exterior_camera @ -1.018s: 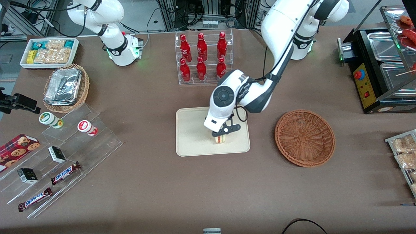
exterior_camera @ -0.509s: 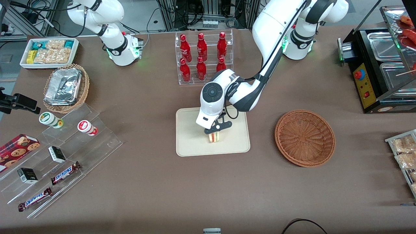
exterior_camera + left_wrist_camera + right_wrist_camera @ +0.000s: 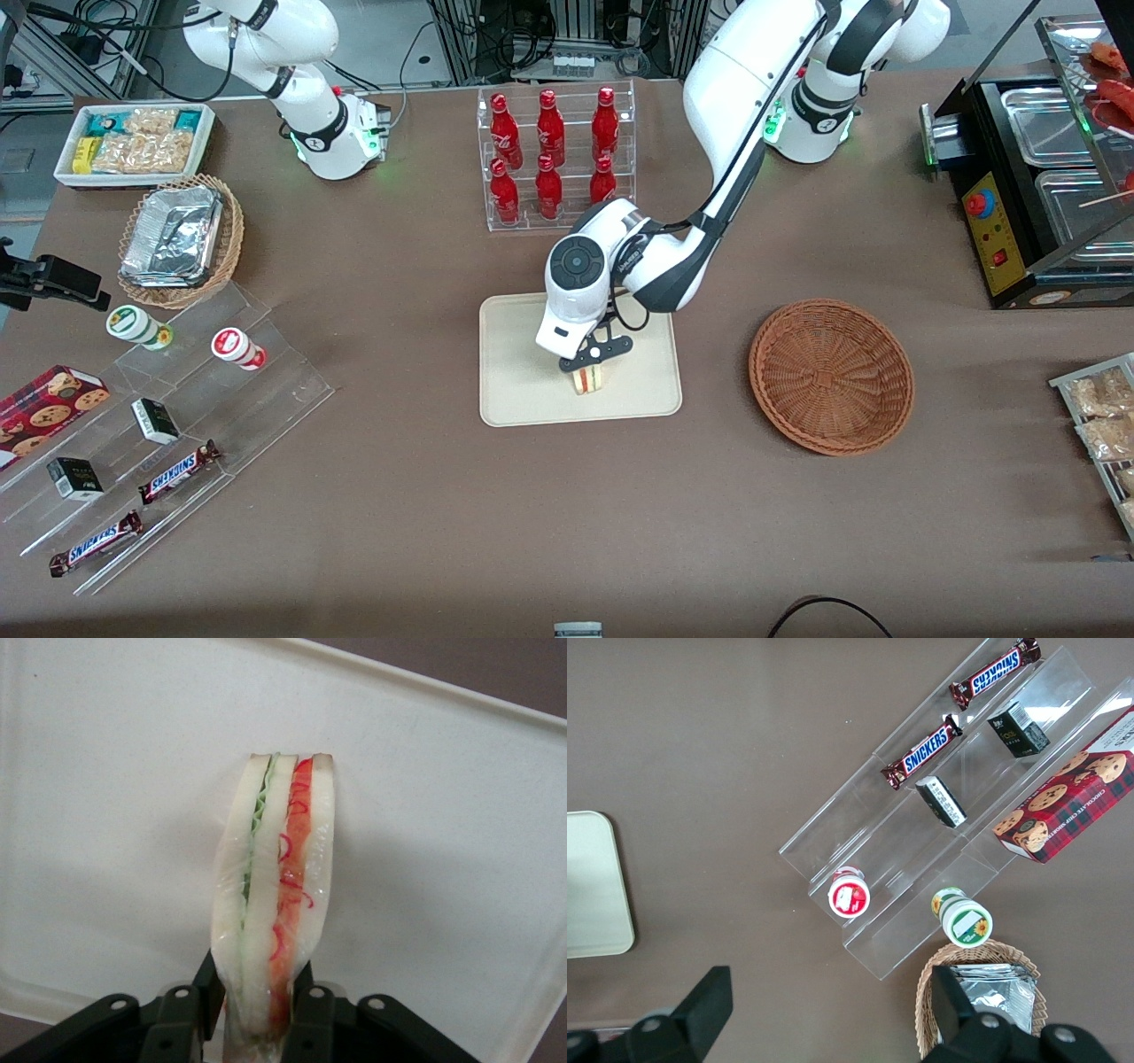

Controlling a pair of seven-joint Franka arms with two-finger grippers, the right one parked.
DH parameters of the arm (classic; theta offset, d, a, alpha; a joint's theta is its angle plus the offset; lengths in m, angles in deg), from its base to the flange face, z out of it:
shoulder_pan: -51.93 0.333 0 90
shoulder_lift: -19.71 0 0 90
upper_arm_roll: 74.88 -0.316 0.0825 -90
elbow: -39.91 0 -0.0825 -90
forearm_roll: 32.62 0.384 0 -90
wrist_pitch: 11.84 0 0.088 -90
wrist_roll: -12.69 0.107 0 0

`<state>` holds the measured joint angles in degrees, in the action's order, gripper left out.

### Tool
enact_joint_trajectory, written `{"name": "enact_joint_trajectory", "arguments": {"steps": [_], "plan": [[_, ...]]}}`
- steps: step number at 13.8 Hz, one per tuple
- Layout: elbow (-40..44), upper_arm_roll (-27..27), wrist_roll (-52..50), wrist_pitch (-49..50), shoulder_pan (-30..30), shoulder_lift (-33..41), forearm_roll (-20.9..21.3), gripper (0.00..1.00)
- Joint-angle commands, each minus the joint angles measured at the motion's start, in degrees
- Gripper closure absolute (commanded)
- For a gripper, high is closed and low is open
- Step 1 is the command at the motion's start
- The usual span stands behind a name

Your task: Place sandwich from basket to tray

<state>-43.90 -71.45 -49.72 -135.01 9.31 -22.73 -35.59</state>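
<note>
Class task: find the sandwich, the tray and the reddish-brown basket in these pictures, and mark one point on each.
sandwich [image 3: 276,895], left wrist view: on its filling edge, above the gripper [image 3: 258,1014].
tray [image 3: 518,363], front view: on its bare floor.
basket [image 3: 831,377], front view: on its woven floor.

You're looking at a smooth, matt cream plastic tray [image 3: 523,390] on a matt brown table [image 3: 443,514]. The sandwich [image 3: 276,895] has glossy clear wrap. The gripper [image 3: 248,1028], over the tray, is matt black. The basket [image 3: 831,376] is rough reddish-brown wicker.
</note>
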Motion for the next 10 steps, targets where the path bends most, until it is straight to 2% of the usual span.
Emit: {"name": "enact_joint_trajectory", "arguments": {"steps": [1, 7, 10], "plan": [[2.95, -0.88, -1.83, 0.3, -0.88, -0.37, 0.77, 0.0], [7.09, -1.05, 0.53, 8.72, -0.01, 4.89, 1.21, 0.0], [6.74, -1.14, 8.62, 14.77, 3.67, 8.23, 1.3, 0.0]]}}
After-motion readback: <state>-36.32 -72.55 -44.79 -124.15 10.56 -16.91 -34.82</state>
